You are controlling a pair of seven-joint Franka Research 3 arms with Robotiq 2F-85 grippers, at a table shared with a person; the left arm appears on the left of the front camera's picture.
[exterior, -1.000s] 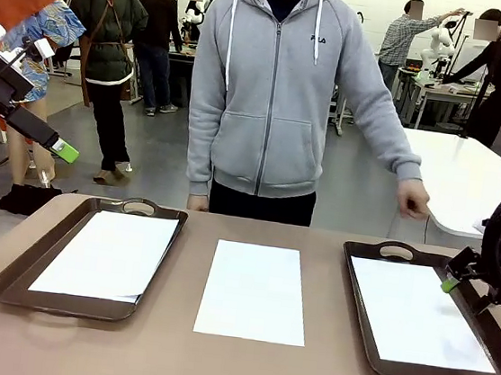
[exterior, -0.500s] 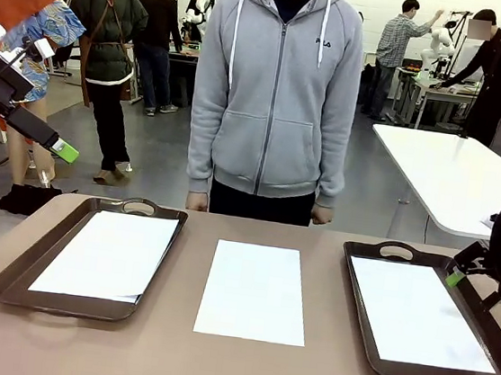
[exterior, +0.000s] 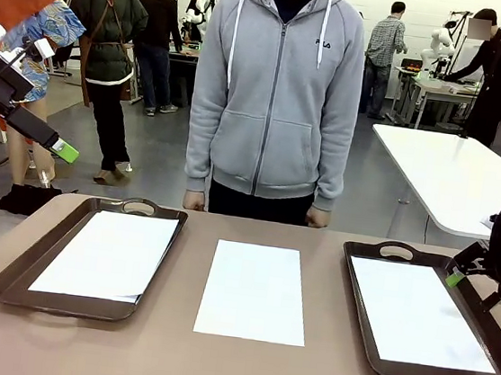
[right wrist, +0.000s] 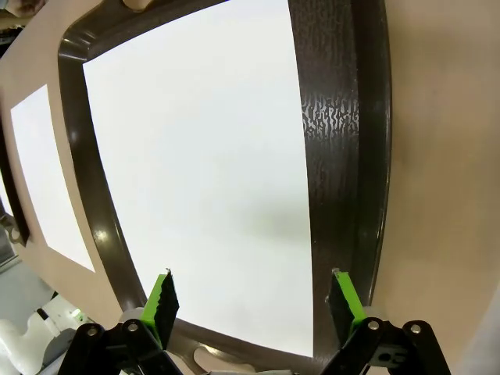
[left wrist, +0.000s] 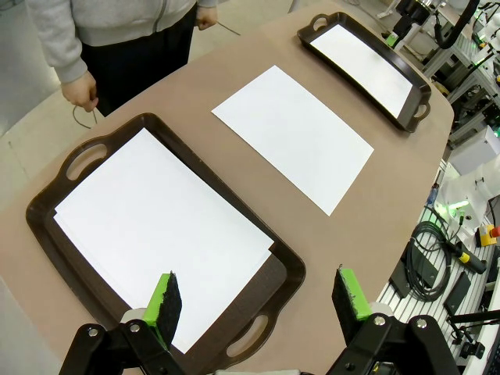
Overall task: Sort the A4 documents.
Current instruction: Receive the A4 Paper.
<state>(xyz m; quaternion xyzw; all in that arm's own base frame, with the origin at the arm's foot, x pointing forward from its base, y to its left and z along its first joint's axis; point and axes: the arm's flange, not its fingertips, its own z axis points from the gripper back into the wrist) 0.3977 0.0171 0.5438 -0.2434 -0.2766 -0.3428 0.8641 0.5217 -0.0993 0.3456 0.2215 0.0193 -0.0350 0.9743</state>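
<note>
You have three lots of plain white A4 paper on the brown desk (exterior: 302,374). One loose white sheet (exterior: 254,291) lies bare at the centre of the desk; a small stack of white sheets (exterior: 109,255) sits in the dark brown handled tray at 9 o'clock (exterior: 19,270); another white sheet (exterior: 417,313) lies in the matching dark brown tray at 3 o'clock (exterior: 360,300).

Your left gripper (left wrist: 259,298) hangs high over the near end of the 9 o'clock tray, fingers wide and empty. Your right gripper (right wrist: 250,305) hovers low over the 3 o'clock tray's outer edge, fingers also wide, holding nothing.

The centre sheet looks like the one left to sort. It lies flat, so come down at a short edge, press lightly and drag it toward the desk's near edge until a lip overhangs, then pinch. Thin paper buckles; move slowly.

The desk is smooth and matte. A person in a grey zip hoodie (exterior: 276,100) stands at 12 o'clock, hands at the far edge. Behind are a white table (exterior: 455,179) and other people.
</note>
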